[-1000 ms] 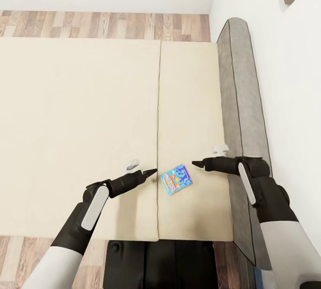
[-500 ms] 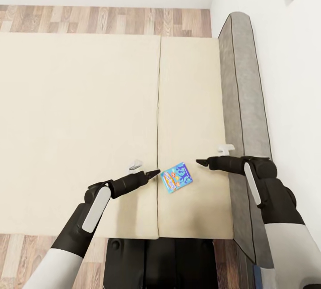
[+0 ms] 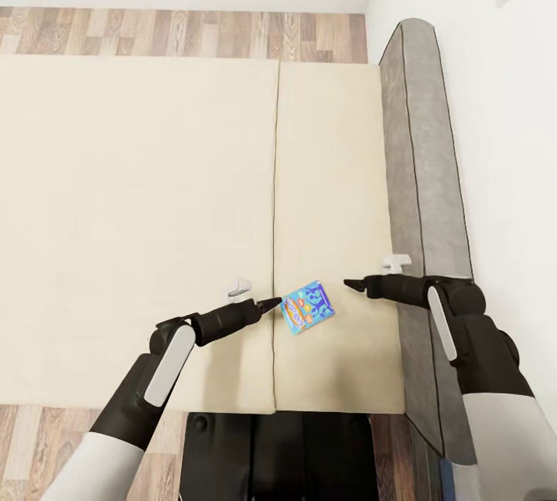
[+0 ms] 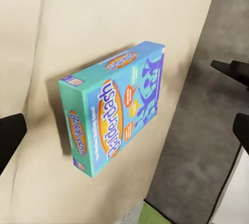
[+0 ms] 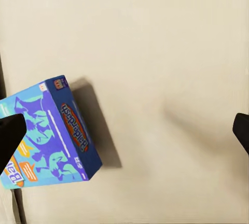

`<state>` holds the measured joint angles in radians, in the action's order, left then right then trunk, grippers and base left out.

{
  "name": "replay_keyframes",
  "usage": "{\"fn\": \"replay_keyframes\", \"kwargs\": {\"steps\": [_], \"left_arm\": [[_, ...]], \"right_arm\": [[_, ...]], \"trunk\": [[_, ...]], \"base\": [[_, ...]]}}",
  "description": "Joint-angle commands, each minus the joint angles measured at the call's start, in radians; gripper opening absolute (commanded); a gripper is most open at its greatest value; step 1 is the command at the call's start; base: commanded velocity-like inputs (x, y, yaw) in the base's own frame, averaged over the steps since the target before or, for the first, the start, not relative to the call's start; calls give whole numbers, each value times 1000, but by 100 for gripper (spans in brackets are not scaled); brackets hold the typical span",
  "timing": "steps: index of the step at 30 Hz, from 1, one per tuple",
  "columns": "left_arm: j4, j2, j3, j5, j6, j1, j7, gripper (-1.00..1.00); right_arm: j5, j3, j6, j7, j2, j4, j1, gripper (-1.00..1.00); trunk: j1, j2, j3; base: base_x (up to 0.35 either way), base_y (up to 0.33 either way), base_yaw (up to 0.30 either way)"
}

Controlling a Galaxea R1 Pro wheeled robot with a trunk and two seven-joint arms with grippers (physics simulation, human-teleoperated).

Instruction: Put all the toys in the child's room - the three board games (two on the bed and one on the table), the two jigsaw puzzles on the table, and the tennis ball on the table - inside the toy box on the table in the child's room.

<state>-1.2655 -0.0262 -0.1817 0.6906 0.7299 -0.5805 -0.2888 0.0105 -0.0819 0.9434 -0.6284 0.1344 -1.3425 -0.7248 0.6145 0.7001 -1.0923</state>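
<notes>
A small blue board game [image 3: 307, 306] lies flat on the bed [image 3: 139, 176], close to its near edge and just right of the mattress seam. My left gripper [image 3: 272, 303] hovers just left of the box and my right gripper [image 3: 348, 283] just right of it, tips facing each other. In the left wrist view the board game [image 4: 116, 115] sits between my left gripper's [image 4: 124, 130] widely spread fingers [image 4: 8, 138]. The right wrist view has the board game [image 5: 49, 136] to one side of my open right gripper [image 5: 124, 128], whose fingers [image 5: 10, 136] hold nothing.
The grey headboard [image 3: 418, 138] runs along the bed's right side against the white wall [image 3: 495, 138]. Wood-plank floor [image 3: 178, 33] lies beyond the far edge of the mattress. My dark base [image 3: 309, 454] stands against the bed's near edge.
The head view has shifted slightly. My left gripper has crept a little nearer to the blue box; my right gripper has drawn slightly away toward the headboard. The box has not moved.
</notes>
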Motion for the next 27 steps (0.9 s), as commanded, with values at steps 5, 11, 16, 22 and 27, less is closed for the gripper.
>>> {"fn": "replay_keyframes", "kwargs": {"steps": [5, 11, 16, 22, 27], "left_arm": [[-17, 7, -9, 18, 22, 10, -18, 100], [-51, 7, -9, 26, 47, 10, -18, 100], [-79, 7, -9, 26, 47, 10, -18, 100], [-98, 7, -9, 26, 47, 10, -18, 100], [-98, 7, -9, 26, 47, 10, -18, 100]], "right_arm": [[-8, 4, 21, -10, -8, -18, -16, 100], [-8, 4, 55, -10, -8, -52, -23, 100], [-8, 4, 56, -10, -8, -80, -23, 100], [-8, 4, 56, -10, -8, -98, -23, 100], [-8, 4, 56, -10, -8, -98, -23, 100]], "trunk": [[0, 1, -1], [0, 1, -1], [0, 1, -1], [0, 1, -1], [0, 1, -1]], "base": [[0, 0, 0], [0, 0, 0], [0, 0, 0], [0, 0, 0], [0, 0, 0]]}}
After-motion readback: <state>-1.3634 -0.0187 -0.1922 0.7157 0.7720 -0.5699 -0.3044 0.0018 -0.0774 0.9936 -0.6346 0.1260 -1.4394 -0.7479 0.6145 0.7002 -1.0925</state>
